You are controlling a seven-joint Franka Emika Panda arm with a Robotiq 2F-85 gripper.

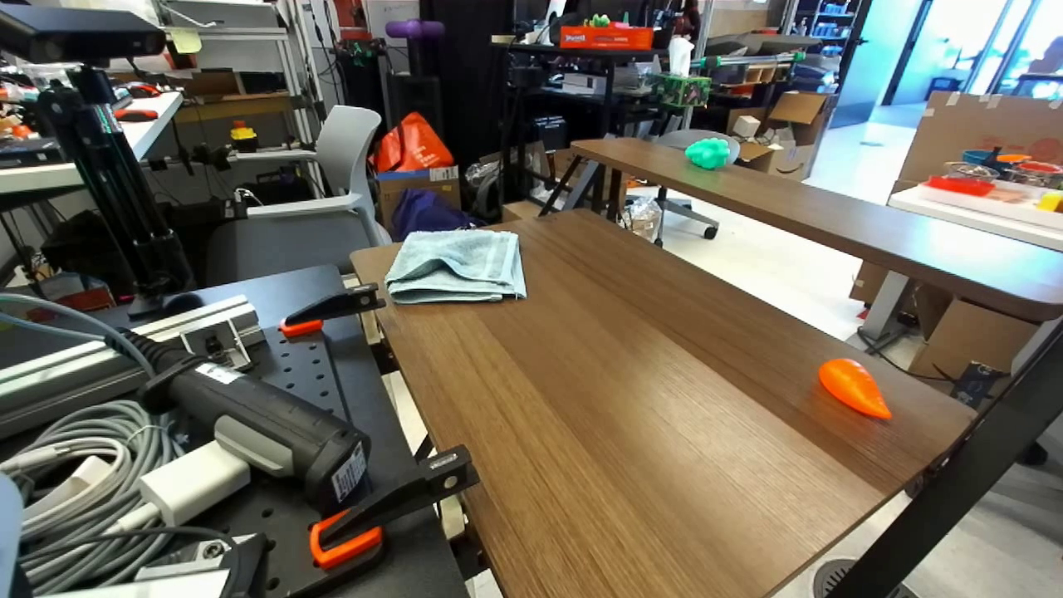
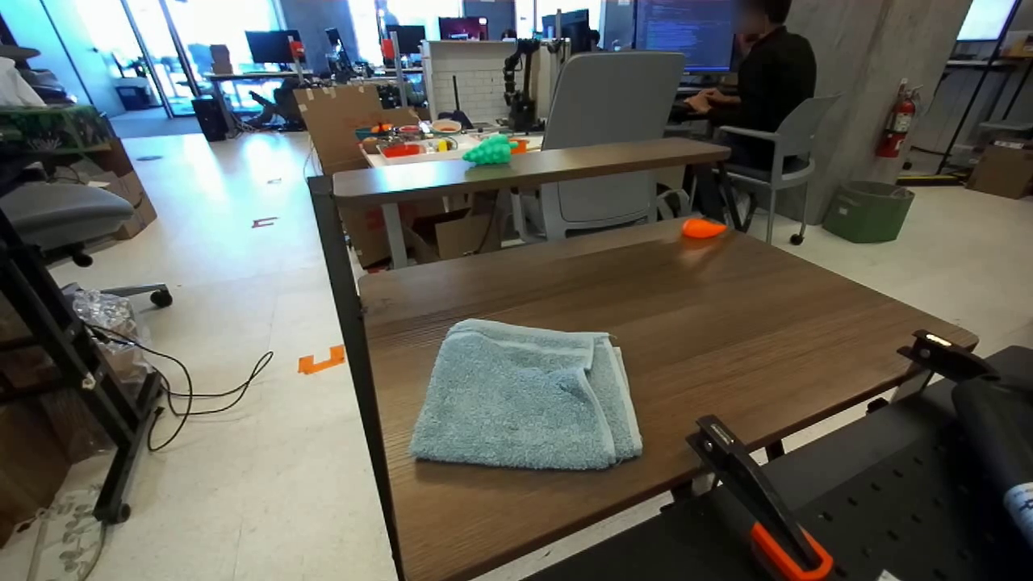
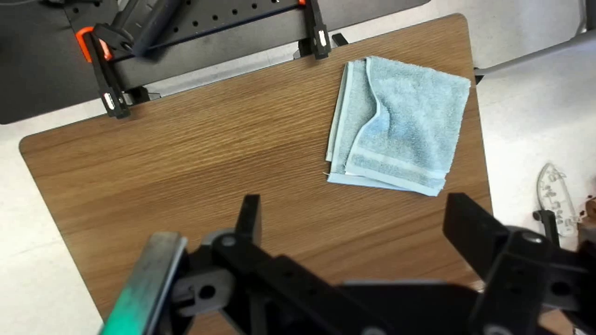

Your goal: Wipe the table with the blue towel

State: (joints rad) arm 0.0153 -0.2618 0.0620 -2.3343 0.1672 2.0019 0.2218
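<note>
In an exterior view: blue towel lies folded on table, near one end — orange object near opposite end, well apart. Green bumpy object on narrower brown tabletop alongside.

In an exterior view: towel's layered edges show on right side. Person seated in background, green bin on floor.

Wrist view: gripper with fingers spread wide — table showing between. Towel lies by table corner, near black clamp at table's long edge.
</note>
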